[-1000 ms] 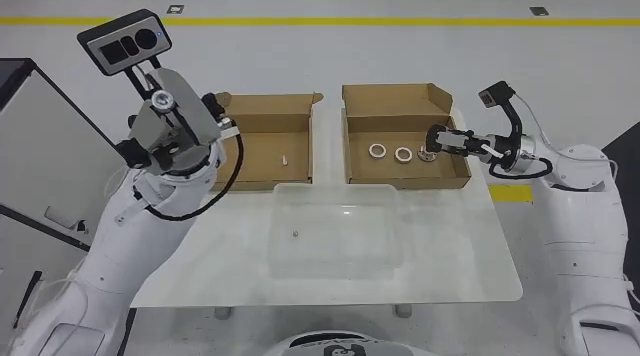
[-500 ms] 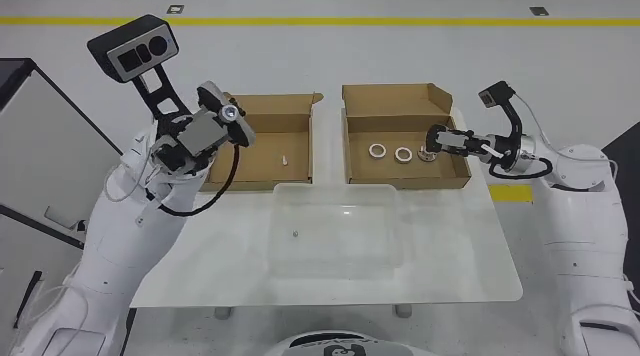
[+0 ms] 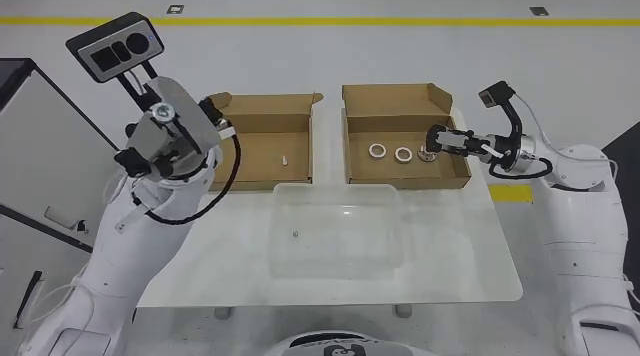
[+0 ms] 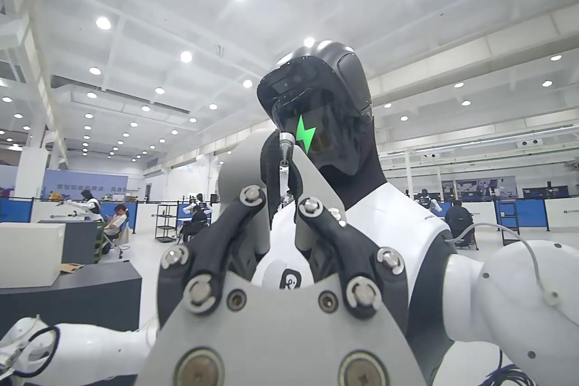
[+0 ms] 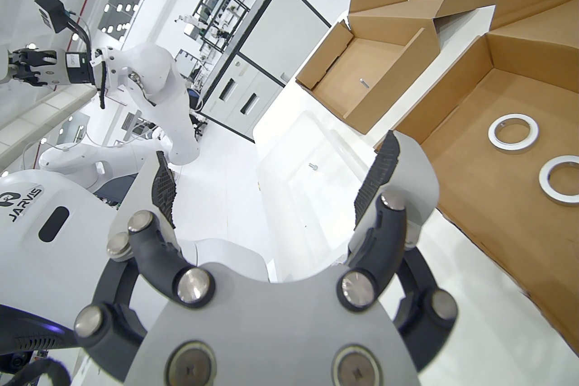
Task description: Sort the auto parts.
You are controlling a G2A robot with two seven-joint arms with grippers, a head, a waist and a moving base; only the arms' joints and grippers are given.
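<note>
White table (image 3: 450, 251), bolt (image 4: 285, 147) pinched between left fingers (image 4: 242, 170)

tray (image 3: 340, 256): clear
boxes (image 3: 255, 161) behind tray: plain brown cardboard
rings (image 3: 380, 151): silver-white
bolt (image 4: 286, 145): silver, threaded
tabletop (image 3: 460, 246): white
right claw pads (image 5: 375, 175): black, ribbed
floor stripe (image 3: 400, 22): yellow
</note>
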